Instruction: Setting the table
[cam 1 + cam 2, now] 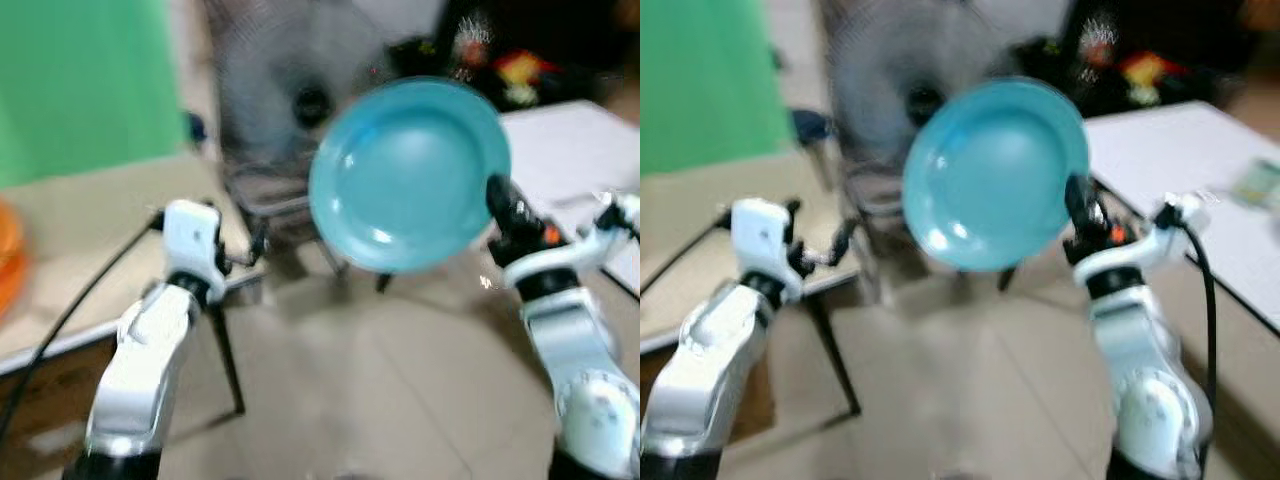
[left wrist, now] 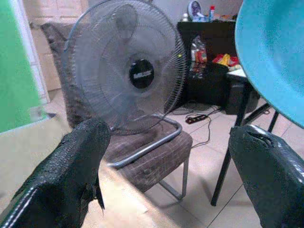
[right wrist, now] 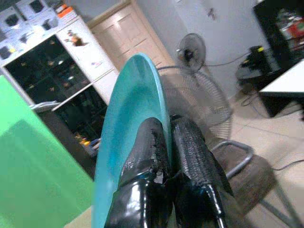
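Round teal ceramic plate (image 1: 408,172) held up on edge, upper centre of frame, rim pinched by right hand (image 1: 502,203). Left hand (image 2: 166,175) spread, empty, lower left. Grey floor fan (image 2: 126,71) behind, on chair.

Grey fan (image 2: 127,71) on padded chair (image 2: 156,154), white table (image 1: 1200,170), green wall (image 1: 85,85)

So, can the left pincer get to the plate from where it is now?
Probably yes. The left pincer is open and holds nothing, and the plate, held up on edge by the right pincer, hangs in the air just to its right, with only open air between them.
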Controlling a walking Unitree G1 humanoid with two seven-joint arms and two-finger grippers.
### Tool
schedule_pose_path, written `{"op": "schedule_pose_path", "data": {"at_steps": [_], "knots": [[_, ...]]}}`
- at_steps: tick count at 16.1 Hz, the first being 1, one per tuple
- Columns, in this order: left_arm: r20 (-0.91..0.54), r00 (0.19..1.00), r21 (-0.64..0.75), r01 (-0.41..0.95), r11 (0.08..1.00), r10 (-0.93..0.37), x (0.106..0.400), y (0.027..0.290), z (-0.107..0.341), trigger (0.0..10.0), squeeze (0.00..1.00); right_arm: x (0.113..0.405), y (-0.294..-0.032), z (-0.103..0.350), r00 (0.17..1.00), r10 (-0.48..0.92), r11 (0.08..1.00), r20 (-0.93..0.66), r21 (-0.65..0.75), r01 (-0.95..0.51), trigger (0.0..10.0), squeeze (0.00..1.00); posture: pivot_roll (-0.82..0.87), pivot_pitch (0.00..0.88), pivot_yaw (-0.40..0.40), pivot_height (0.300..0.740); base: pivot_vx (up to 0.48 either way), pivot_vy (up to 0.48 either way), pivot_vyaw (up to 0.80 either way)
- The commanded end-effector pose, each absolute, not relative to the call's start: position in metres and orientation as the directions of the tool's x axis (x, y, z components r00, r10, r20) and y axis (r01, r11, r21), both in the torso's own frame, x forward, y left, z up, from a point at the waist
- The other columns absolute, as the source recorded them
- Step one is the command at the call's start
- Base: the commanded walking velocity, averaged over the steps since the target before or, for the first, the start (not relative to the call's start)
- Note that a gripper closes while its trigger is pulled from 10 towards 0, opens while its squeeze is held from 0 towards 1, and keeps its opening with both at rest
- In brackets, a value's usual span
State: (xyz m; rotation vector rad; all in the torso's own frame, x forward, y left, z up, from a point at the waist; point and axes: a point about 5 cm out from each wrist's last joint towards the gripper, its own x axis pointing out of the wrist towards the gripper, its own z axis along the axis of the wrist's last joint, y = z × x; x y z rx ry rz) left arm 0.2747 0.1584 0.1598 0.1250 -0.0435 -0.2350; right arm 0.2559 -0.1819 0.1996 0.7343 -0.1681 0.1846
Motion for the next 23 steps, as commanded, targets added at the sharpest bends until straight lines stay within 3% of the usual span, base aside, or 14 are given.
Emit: {"op": "schedule_pose_path", "data": {"at_steps": [1, 7, 13, 23], "knots": [[0.049, 0.970, 0.135, 0.228, 0.964, -0.236, 0.2748, 0.1533, 0.1621, 10.0, 0.00, 0.2558, -0.1855, 0.2049, 0.967, 0.101, 0.734, 0.236, 0.638, -0.232, 10.0, 0.00, -0.08, 0.000, -0.098, 0.740, 0.000, 0.000, -0.80], [0.059, 0.963, 0.099, 0.257, 0.961, -0.264, 0.2748, 0.1502, 0.1630, 10.0, 0.00, 0.2589, -0.1837, 0.2034, 0.971, 0.111, 0.756, 0.213, 0.615, -0.222, 10.0, 0.00, -0.08, 0.000, -0.104, 0.740, 0.000, 0.000, -0.74], [0.064, 0.958, 0.092, 0.273, 0.958, -0.279, 0.2759, 0.1478, 0.1639, 10.0, 0.00, 0.2613, -0.1814, 0.1999, 0.973, 0.130, 0.777, 0.191, 0.590, -0.219, 10.0, 0.00, -0.08, 0.000, -0.109, 0.740, 0.267, 0.000, 0.00], [0.065, 0.960, 0.094, 0.265, 0.960, -0.272, 0.2783, 0.1523, 0.1642, 10.0, 0.00, 0.2652, -0.1790, 0.1987, 0.972, 0.148, 0.785, 0.183, 0.575, -0.228, 10.0, 0.00, -0.08, 0.000, -0.111, 0.740, 0.311, 0.000, -0.36]]}}
